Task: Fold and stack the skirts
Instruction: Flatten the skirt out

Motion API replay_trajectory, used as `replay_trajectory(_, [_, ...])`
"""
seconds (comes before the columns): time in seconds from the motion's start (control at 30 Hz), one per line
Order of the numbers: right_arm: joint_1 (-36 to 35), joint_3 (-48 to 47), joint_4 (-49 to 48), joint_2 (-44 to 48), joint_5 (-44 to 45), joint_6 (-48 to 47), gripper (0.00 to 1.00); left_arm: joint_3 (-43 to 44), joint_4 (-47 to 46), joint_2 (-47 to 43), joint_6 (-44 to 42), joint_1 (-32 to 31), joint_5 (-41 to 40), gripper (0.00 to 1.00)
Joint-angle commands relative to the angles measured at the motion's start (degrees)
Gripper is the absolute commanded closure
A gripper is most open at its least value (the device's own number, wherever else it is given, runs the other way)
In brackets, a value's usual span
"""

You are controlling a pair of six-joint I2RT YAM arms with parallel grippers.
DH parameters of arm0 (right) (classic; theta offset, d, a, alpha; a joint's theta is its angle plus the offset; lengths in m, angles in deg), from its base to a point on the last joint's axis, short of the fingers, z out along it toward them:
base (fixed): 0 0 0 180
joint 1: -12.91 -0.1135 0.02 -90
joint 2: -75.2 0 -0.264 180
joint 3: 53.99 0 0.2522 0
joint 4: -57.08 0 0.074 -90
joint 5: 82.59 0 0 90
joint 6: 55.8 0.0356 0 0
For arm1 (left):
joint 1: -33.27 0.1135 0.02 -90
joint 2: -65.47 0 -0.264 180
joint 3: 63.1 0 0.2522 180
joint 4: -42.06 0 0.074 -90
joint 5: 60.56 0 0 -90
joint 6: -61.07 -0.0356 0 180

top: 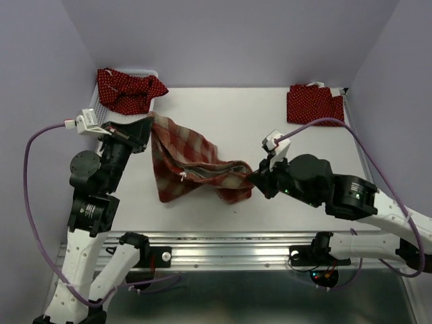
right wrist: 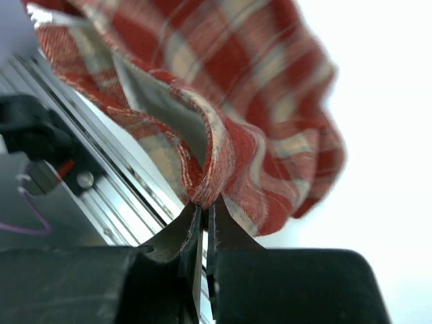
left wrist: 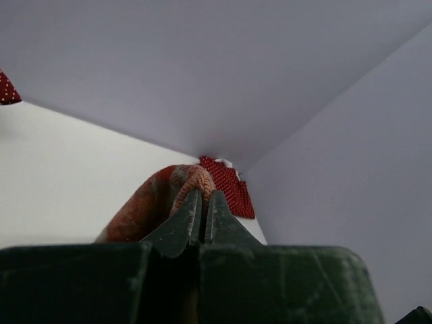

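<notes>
The red-and-tan plaid skirt (top: 187, 160) hangs crumpled between my two grippers above the white table. My left gripper (top: 147, 123) is shut on its upper left corner; in the left wrist view the cloth (left wrist: 177, 192) bulges over my closed left gripper (left wrist: 204, 197). My right gripper (top: 254, 177) is shut on the skirt's right edge; in the right wrist view the plaid (right wrist: 236, 101) rises from my closed right gripper (right wrist: 206, 206). One polka-dot skirt (top: 129, 88) lies bunched in the basket at the back left. The other polka-dot skirt (top: 314, 103) lies folded at the back right and shows in the left wrist view (left wrist: 229, 185).
The white mesh basket (top: 152, 71) stands at the back left corner. Purple walls close in the table on three sides. A metal rail (top: 229, 246) runs along the near edge. Purple cables loop off both arms.
</notes>
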Motion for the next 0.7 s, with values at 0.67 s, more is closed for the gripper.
replay_trajectory(0.67, [53.1, -55.8, -8.5, -38.4, -28.3, -40.2, 0.99, 74.0, 8.0, 61.4, -7.9, 2.5, -1.7, 1.00])
